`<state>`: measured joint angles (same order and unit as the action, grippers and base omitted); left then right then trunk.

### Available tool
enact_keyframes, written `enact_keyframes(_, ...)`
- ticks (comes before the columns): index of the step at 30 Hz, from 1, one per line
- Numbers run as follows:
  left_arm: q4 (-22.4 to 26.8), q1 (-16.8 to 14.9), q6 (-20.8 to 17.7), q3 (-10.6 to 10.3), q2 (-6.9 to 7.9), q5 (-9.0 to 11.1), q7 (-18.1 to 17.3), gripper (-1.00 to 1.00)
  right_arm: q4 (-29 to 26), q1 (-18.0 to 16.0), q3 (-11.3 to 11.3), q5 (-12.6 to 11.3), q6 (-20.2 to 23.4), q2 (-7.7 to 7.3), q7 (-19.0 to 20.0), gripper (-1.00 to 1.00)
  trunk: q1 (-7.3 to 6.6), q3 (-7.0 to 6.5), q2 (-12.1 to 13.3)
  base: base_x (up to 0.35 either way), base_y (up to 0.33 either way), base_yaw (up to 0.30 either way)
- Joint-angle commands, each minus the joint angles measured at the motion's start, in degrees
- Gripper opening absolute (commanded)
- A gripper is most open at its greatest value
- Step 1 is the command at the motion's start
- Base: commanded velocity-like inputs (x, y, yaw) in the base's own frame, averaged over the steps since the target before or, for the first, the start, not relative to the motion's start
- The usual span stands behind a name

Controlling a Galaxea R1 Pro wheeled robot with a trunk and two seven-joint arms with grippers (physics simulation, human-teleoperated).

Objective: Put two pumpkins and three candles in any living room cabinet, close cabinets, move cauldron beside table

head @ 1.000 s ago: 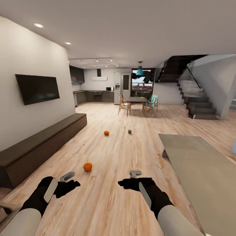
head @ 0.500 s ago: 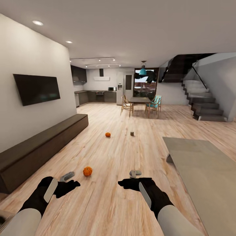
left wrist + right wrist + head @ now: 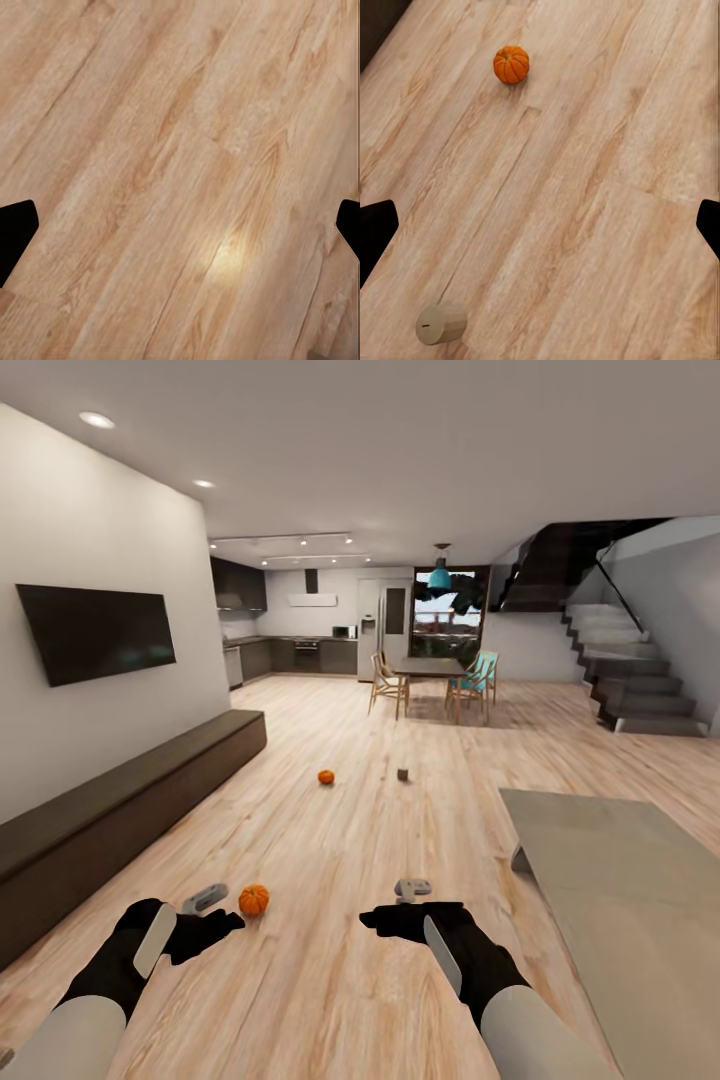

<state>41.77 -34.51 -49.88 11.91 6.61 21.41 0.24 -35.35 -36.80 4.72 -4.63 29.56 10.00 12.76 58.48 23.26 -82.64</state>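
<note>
Two orange pumpkins lie on the light wood floor: one [image 3: 254, 899] just ahead of my left gripper [image 3: 215, 916], the other [image 3: 326, 777] farther off mid-room. A small beige candle [image 3: 403, 773] sits on the floor to the right of the far pumpkin. The right wrist view holds a pumpkin [image 3: 511, 64] and a candle [image 3: 441, 322] standing upright. The long dark-brown cabinet [image 3: 130, 800] runs along the left wall, its fronts shut. Both the left gripper and my right gripper [image 3: 390, 908] hover open over the floor, holding nothing. The cauldron is out of view.
A low grey table [image 3: 620, 890] fills the right foreground. A black television [image 3: 95, 632] hangs above the cabinet. Farther back stand a dining table with chairs [image 3: 432, 678], a kitchen, and a staircase [image 3: 640, 680]. Open floor stretches between cabinet and table.
The whole view has shifted as the camera moved: the near pumpkin now shows lower and nearer my left hand, the cabinet farther left. Both arms hold the same pose.
</note>
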Motion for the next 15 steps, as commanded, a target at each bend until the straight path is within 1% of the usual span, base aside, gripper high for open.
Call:
enact_keyframes(1,0.1,0.0,-0.3,0.1,-0.02,0.1,0.0,1.00,-0.1,0.0,0.0,-0.5,0.3,0.00,-0.1,1.00,0.03,0.07,0.0,0.291,-0.198,0.000)
enact_keyframes(6,0.1,0.0,-0.3,0.2,-0.01,0.1,0.0,1.00,-0.1,0.0,0.0,-0.5,0.3,0.00,-0.1,1.00,0.03,0.07,0.0,0.299,-0.167,0.000)
enact_keyframes(15,0.1,0.0,-0.3,0.1,-0.02,0.1,0.1,1.00,-0.1,0.0,0.1,-0.5,0.3,0.00,-0.1,1.00,0.03,0.07,0.0,0.328,-0.100,0.000)
